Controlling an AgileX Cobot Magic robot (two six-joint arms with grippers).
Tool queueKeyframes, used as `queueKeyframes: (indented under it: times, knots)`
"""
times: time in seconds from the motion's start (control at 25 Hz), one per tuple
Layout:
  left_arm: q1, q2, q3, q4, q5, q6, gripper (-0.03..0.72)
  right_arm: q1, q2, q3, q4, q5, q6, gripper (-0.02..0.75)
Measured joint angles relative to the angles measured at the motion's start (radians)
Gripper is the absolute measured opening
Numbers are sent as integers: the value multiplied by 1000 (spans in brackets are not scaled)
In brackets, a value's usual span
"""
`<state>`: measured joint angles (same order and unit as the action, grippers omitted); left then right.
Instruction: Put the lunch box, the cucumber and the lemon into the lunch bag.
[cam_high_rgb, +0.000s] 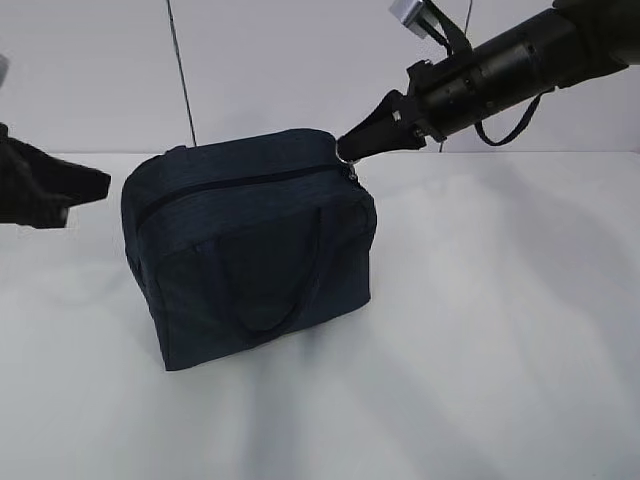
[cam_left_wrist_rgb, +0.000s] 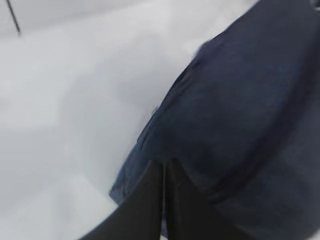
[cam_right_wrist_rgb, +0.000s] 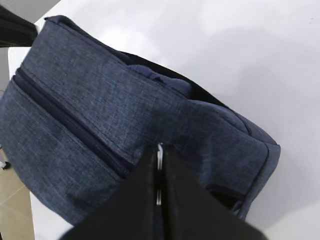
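The dark navy lunch bag (cam_high_rgb: 250, 250) stands on the white table with its zipper (cam_high_rgb: 230, 185) closed along the top. My right gripper (cam_high_rgb: 347, 148) is at the bag's top right corner, shut on the metal ring pull (cam_right_wrist_rgb: 159, 154), which shows as a silver sliver between the fingers. My left gripper (cam_high_rgb: 100, 186) hovers just left of the bag, shut, with nothing seen between its fingers. In the left wrist view the lunch bag (cam_left_wrist_rgb: 240, 100) fills the right side beyond the closed fingertips (cam_left_wrist_rgb: 150, 172). The lunch box, the cucumber and the lemon are out of view.
A strap handle (cam_high_rgb: 270, 290) hangs down the bag's front face. The white table (cam_high_rgb: 500, 320) stretches around the bag, and a pale wall with a thin dark vertical line (cam_high_rgb: 181, 70) stands behind it.
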<state>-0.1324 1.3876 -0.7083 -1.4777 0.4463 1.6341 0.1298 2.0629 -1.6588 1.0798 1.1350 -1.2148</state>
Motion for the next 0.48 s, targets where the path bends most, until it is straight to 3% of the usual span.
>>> queueKeyframes:
  times: [0.36, 0.48]
  knots:
    - [-14, -142, 0, 38, 136, 76, 3, 0, 0, 0, 18, 0, 2, 8]
    - [-56, -140, -2, 45, 138, 94, 88, 0, 0, 0, 18, 0, 2, 8]
